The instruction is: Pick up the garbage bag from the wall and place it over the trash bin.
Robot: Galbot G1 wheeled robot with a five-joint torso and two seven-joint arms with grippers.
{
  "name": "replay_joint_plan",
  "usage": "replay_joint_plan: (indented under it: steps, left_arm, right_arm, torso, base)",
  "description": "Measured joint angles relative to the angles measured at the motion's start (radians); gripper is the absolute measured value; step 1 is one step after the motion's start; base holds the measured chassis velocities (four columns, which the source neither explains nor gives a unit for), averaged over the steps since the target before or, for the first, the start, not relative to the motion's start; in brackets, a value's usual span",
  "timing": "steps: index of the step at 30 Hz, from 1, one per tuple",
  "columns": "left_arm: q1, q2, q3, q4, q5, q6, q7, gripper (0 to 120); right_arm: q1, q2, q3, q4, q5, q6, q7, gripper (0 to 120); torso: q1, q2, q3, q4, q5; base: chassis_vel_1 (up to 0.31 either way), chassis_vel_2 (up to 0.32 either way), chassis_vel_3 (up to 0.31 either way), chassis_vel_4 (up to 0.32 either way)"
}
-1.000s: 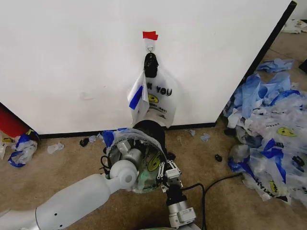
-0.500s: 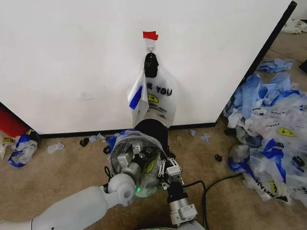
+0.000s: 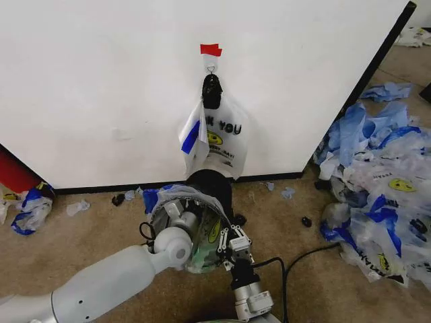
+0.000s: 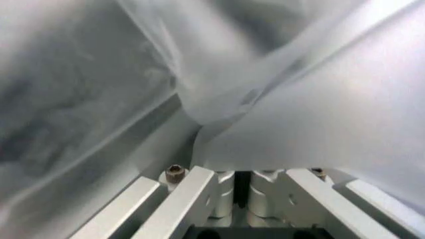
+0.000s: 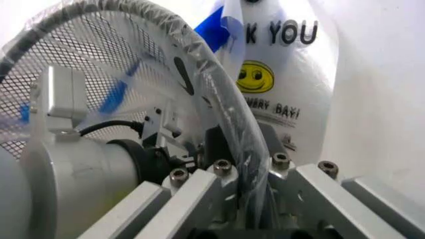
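My right gripper pinches the trash bin rim and bag film; left gripper closed on film inside; another garbage bag hangs above.

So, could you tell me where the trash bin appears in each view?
Head view: trash bin low centre, just below the hanging bag.
Right wrist view: its mesh side close up, bag behind it.
Left wrist view: hidden behind plastic film.
Shared landmark: the hanging THANK YOU bag.

Bag-lined trash bin below hook-hung garbage bag
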Motion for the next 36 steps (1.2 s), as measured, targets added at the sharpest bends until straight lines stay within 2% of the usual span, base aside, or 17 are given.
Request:
replay_joint_plan:
  steps: [8,19,27,36]
  left_arm:
    - [0.055,0.020,-0.033,-0.016,0.015,-0.001,0.004,0]
    - [0.105,0.062,-0.033,-0.092,0.025,0.025,-0.007,0]
    - [0.137,0.068,-0.034,-0.113,0.036,0.032,-0.008,0]
    - [0.203,0.117,-0.083,-0.194,0.034,0.038,0.002,0]
  right_arm:
    - [-0.002,0.007,-0.004,0.002,-0.002,0.000,-0.004,0]
    - [-0.002,0.002,-0.002,0.002,0.026,-0.006,0.002,0]
    - [0.008,0.000,-0.002,-0.004,0.038,-0.011,0.004,0]
    - [0.041,0.013,-0.008,-0.013,0.164,-0.047,0.034,0]
  torso:
    - [0.000,0.000,0.000,0.0003,0.0004]
    - [0.000,0.000,0.000,-0.0004,0.0011]
    - [0.000,0.000,0.000,-0.0003,0.0014]
    - [0.000,0.000,0.000,-0.0001,0.0009]
  base:
    - [0.000,0.000,0.000,0.000]
    - [0.000,0.000,0.000,0.000]
    - [0.000,0.000,0.000,0.000]
    - [0.000,0.000,0.000,0.000]
